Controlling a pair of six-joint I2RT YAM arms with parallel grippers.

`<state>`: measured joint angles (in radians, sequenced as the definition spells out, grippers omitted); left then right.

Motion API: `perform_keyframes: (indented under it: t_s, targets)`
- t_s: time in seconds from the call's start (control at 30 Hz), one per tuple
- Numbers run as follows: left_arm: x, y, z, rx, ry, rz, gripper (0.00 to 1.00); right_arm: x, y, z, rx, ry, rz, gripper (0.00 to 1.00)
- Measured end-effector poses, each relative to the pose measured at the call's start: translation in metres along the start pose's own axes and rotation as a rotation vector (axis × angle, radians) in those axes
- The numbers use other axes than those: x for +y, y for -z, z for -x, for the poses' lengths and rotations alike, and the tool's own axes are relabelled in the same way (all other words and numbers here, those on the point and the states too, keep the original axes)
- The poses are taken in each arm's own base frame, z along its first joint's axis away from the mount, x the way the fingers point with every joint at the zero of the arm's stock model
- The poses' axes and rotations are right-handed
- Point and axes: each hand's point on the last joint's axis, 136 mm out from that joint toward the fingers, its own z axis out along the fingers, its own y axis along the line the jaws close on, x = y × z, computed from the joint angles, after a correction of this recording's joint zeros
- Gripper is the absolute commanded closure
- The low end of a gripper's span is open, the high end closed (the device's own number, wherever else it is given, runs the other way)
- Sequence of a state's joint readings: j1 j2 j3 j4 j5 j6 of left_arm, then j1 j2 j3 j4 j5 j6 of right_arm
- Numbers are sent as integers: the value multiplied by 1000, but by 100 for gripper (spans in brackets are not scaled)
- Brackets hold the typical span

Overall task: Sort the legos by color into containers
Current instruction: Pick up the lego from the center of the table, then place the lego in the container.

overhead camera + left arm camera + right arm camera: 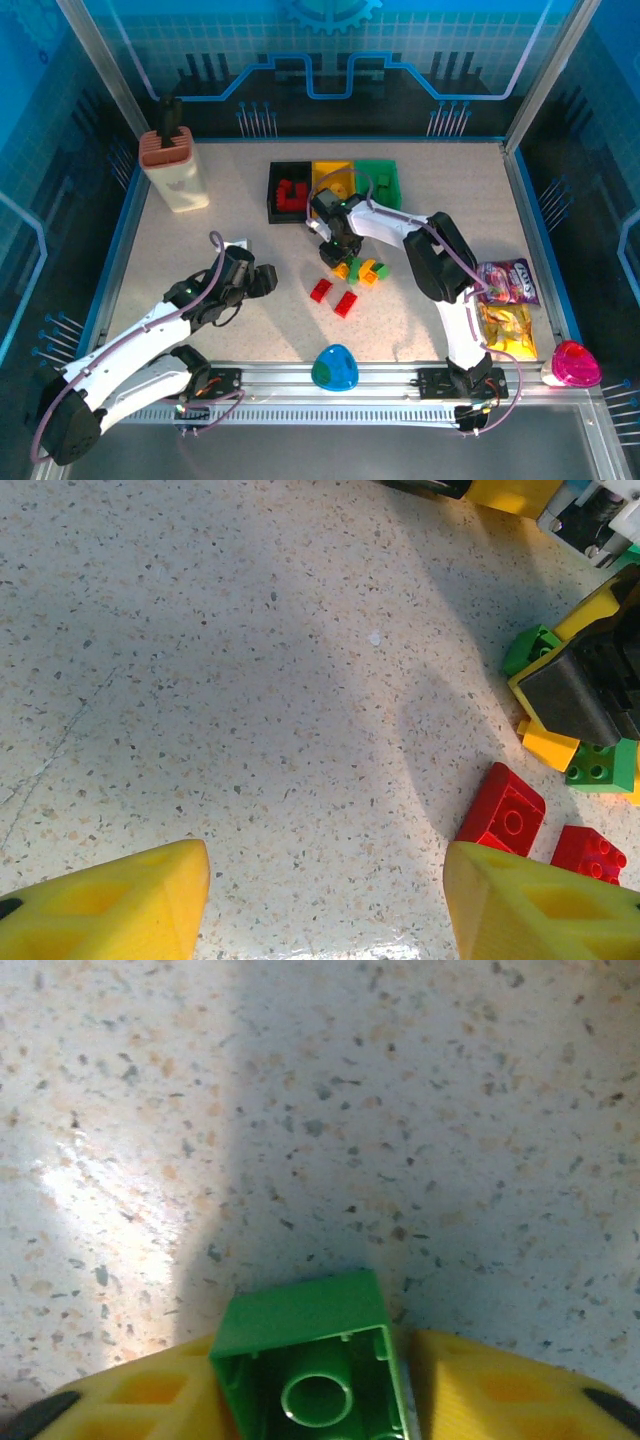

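Three containers stand in a row at the back: black [274, 205] with red bricks in it, yellow [322, 170] and green [380, 172]. Loose legos lie mid-table: a yellow and green cluster [362, 270] and two red bricks [320, 290] [346, 304]. My right gripper [315, 1385] is closing on a green lego [305, 1345], hollow underside toward the camera, close over the tabletop; from above it sits at the cluster's left edge [335, 248]. My left gripper [325, 885] is open over bare table, left of the red bricks [503, 815] [590, 853], and its fingers [110, 905] hold nothing.
A beige block with a brown top [172, 165] stands at the back left. A blue-green egg shape [335, 368] lies at the near edge. Snack bags [508, 282] [510, 332] and a pink bowl [573, 363] occupy the right side. Metal frame rails border the table.
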<state>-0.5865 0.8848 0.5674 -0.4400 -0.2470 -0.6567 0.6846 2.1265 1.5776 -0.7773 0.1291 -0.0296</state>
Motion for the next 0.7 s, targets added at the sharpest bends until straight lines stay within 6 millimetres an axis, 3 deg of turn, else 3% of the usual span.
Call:
perform_keyframes:
  t_s: [0.17,0.27,0.37,0.6,0.7]
  targets:
    - [0,0,0,0,0,0,37,1,3,1,-4,16,-31,66]
    - [0,0,0,-2,0,-2,37,-3,14,5,-29,15,-55,67]
    - [-1,0,1,-4,0,-4,37,-7,42,12,-96,10,-76,68]
    - [-9,1,-5,10,-39,-26,37,-25,141,31,-371,-65,-122,68]
    - [-16,-2,-13,29,-73,-35,38,-48,158,28,-437,-157,-138,68]
